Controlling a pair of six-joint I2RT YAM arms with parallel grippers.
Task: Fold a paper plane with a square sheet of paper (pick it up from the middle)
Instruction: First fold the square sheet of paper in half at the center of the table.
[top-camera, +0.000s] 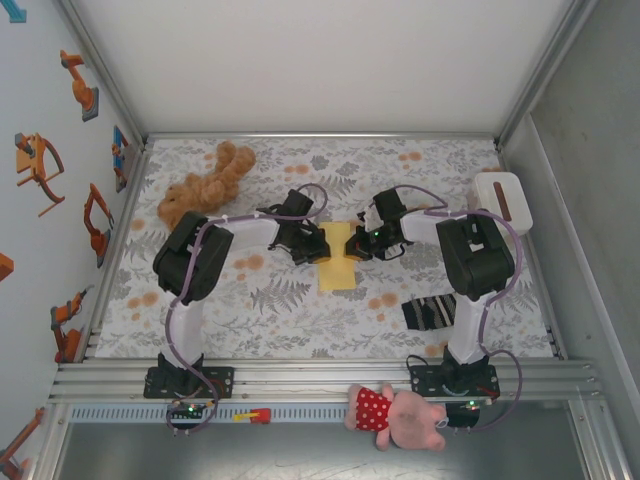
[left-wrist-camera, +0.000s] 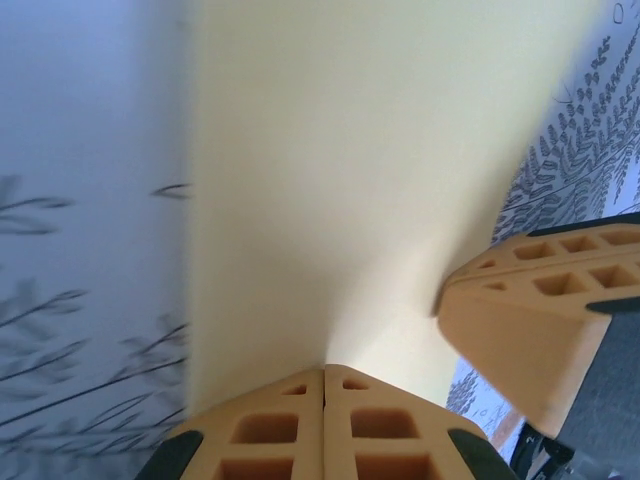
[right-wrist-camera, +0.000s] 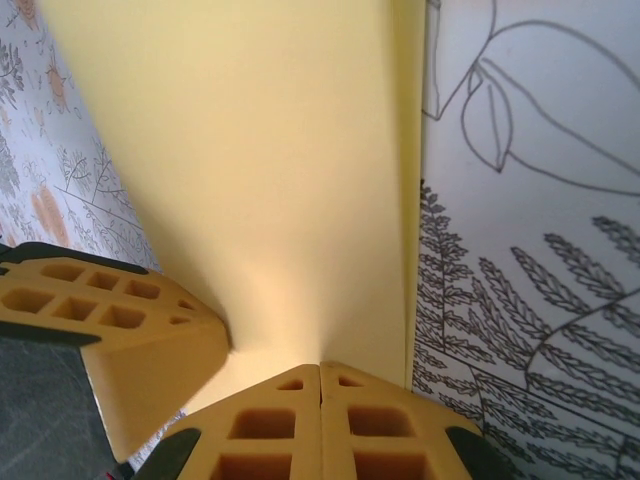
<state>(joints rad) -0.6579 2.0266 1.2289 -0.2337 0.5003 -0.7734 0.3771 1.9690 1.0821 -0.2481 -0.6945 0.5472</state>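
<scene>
fig. the square sheet of paper, seen from above as a narrow pale-yellow strip, lies at mid-worktop between the two hands. the left hand and right hand each have their pads pressed together at the strip's left and right edges, apparently pinching it. in both wrist views the paper runs straight up to the closed seam. step in hand, as judged: a lengthwise fold. to do it well, both hands should move together with equal tension, lay edge onto edge before pressing, and set the crease against the worktop rather than in the air. unclear: how many layers the strip has, whether paper truly sits inside each nip, and where its far end lies under the hands. the left margin of the left wrist view is blurred.
</scene>
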